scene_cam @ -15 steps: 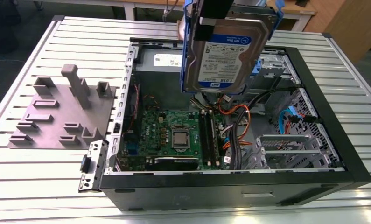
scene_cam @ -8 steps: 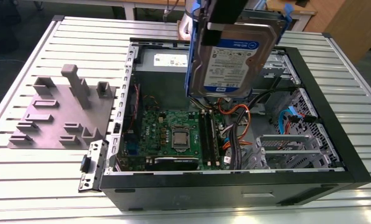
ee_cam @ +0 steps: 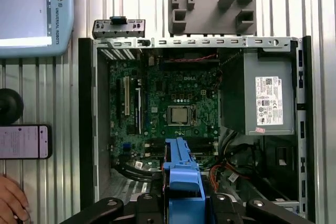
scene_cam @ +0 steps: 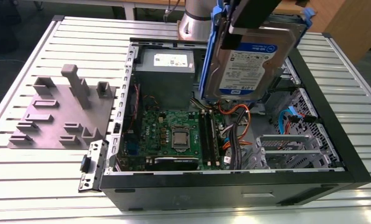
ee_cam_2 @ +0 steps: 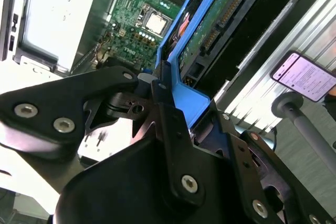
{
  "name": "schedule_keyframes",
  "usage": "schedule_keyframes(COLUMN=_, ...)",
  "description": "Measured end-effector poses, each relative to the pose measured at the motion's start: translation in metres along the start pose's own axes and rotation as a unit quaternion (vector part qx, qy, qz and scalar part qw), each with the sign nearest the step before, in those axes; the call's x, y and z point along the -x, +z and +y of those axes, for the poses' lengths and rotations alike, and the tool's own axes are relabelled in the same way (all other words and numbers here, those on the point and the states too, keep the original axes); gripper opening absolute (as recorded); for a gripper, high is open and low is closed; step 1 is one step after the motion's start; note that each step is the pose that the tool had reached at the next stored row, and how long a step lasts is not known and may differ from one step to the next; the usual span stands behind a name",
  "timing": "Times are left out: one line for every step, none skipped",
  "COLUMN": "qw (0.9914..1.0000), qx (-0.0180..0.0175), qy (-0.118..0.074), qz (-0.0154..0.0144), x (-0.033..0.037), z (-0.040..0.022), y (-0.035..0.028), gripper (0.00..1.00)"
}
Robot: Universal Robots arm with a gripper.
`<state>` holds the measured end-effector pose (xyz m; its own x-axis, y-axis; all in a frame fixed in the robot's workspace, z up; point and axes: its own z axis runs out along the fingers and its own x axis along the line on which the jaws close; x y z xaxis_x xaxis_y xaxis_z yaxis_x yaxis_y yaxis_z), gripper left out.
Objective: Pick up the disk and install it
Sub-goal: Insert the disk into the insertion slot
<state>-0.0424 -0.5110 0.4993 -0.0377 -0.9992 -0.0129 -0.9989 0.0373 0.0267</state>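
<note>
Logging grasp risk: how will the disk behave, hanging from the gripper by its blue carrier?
The disk looks rigid and probably dense: a metal body hanging below the gripper. Its plastic blue carrier may flex or slip slightly.

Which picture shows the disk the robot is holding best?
The exterior view: the disk hangs over the open computer case, label facing the camera. The second wrist view shows its circuit-board side; the first wrist view, its blue carrier end-on.
</note>
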Motion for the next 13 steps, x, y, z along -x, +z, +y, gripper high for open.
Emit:
schedule_keyframes(qw=1.00000, qx=0.0000, qy=0.000, qz=0.0000, x=-0.0016, z=-0.0007, y=0.0001, gripper=0.36)
schedule_keyframes(qw=1.00000, qx=0.0000, qy=0.000, qz=0.0001, x=-0.0035, z=-0.0012, y=0.0001, gripper=0.36)
schedule_keyframes(qw=1.00000, qx=0.0000, qy=0.000, qz=0.0000, x=-0.0056, z=-0.0016, y=0.0003, gripper=0.36)
schedule_keyframes(qw=1.00000, qx=0.0000, qy=0.000, qz=0.0000, x=-0.0079, z=-0.0021, y=0.0004, gripper=0.36)
schedule_keyframes(qw=1.00000, qx=0.0000, qy=0.000, qz=0.0000, x=-0.0100, z=-0.0025, y=0.0005, gripper=0.36)
schedule_keyframes(qw=1.00000, qx=0.0000, qy=0.000, qz=0.0000, x=-0.0124, z=-0.0029, y=0.0007, gripper=0.36)
schedule_keyframes(qw=1.00000, qx=0.0000, qy=0.000, qz=0.0001, x=-0.0146, z=-0.0033, y=0.0008, gripper=0.36)
schedule_keyframes(qw=1.00000, qx=0.0000, qy=0.000, qz=0.0001, x=-0.0170, z=-0.0038, y=0.0011, gripper=0.36)
schedule_keyframes(qw=1.00000, qx=0.0000, qy=0.000, qz=0.0000, x=-0.0194, z=-0.0042, y=0.0015, gripper=0.36)
schedule_keyframes(qw=1.00000, qx=0.0000, qy=0.000, qz=0.0000, x=-0.0218, z=-0.0047, y=0.0018, gripper=0.36)
schedule_keyframes(qw=1.00000, qx=0.0000, qy=0.000, qz=0.0000, x=-0.0239, z=-0.0055, y=0.0023, gripper=0.36)
schedule_keyframes(qw=1.00000, qx=0.0000, qy=0.000, qz=0.0001, x=-0.0257, z=-0.0067, y=0.0028, gripper=0.36)
schedule_keyframes(qw=1.00000, qx=0.0000, qy=0.000, qz=0.0001, x=-0.0273, z=-0.0084, y=0.0036, gripper=0.36)
